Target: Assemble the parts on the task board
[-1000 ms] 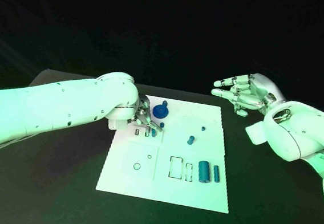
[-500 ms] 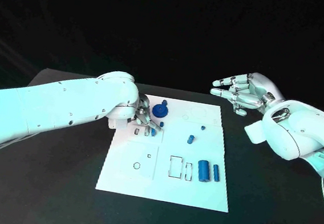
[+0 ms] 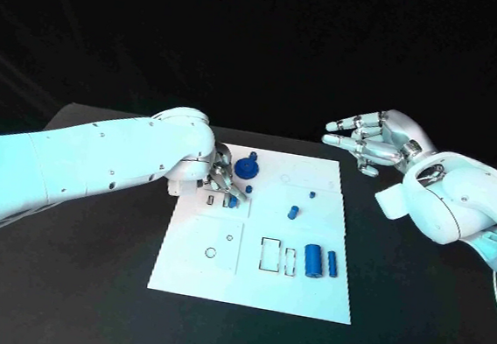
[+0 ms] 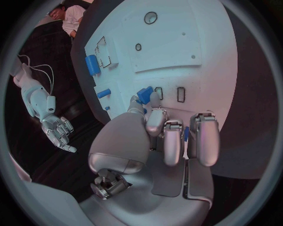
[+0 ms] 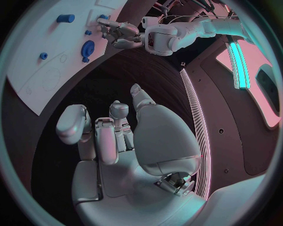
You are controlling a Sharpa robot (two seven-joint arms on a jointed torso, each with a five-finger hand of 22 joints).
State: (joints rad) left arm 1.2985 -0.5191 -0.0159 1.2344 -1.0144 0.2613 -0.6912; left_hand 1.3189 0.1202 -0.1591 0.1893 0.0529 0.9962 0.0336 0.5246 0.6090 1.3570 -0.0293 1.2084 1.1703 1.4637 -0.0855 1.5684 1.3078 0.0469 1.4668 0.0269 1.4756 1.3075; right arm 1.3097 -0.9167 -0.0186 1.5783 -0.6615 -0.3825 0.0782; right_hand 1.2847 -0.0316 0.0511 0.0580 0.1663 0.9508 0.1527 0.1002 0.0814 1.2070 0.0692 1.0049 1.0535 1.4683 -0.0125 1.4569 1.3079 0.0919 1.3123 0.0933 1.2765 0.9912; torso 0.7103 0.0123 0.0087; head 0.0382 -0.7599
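The white task board [image 3: 256, 271] lies in the middle of the black table. My left hand [image 3: 218, 180] hovers low over the board's far left part. It pinches a small blue part [image 4: 144, 93] between thumb and a finger, just above two small rectangular slots [image 4: 180, 94]. My right hand [image 3: 374, 142] is raised beyond the board's far right corner, fingers apart and empty. A round blue part [image 3: 246, 170] and a small blue peg [image 3: 253, 156] stand next to the left hand. Two blue cylinders [image 3: 320, 261] lie at the board's right side.
Two small blue parts [image 3: 293, 214] sit mid-board, right of the left hand. Empty outlined recesses [image 3: 271, 256] and a round hole [image 3: 210, 254] mark the board's near half. Bare black table surrounds the board [image 5: 35, 80]. The left arm [image 3: 84, 164] crosses the table's left side.
The left hand's fingers have shifted slightly over the slots with the blue part still pinched. The right hand has stayed where it was.
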